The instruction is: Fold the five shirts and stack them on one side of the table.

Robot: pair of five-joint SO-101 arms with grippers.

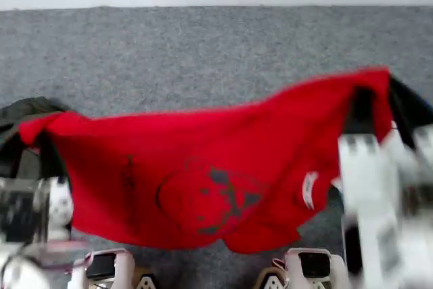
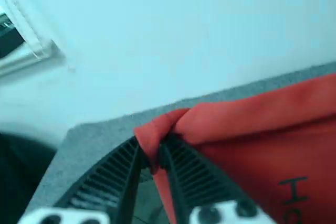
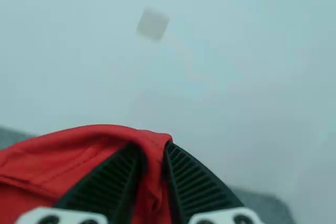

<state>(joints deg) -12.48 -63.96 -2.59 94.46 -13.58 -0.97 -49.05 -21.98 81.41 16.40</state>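
The shirt [image 1: 203, 167] is being held aloft by both grippers, one at each end of its upper edge, so that the cloth is being stretched between them above the surface [image 1: 203, 52]. This hold is judged to be serving the fold. With the shirt spread wide and its creases drawn out, it can be laid down squarely.

A bunched corner of the shirt is being pinched tight by the left gripper [image 2: 150, 150]. The red cloth is being clamped between the ribbed fingers and is running away from them toward the other arm. The opposite corner is being grasped in the same way by the right gripper [image 3: 152, 156], with a fold of cloth being draped over and between its fingertips.

Relative to each gripper, the shirt is hanging below and inward, and its body is sagging lowest about midway between the two. The top edge is being held at a slant. Whether the right end is being carried higher or farther out cannot be told. A dark cloth [image 1: 27, 109] is lying just beyond the left gripper, and its nature cannot be told.
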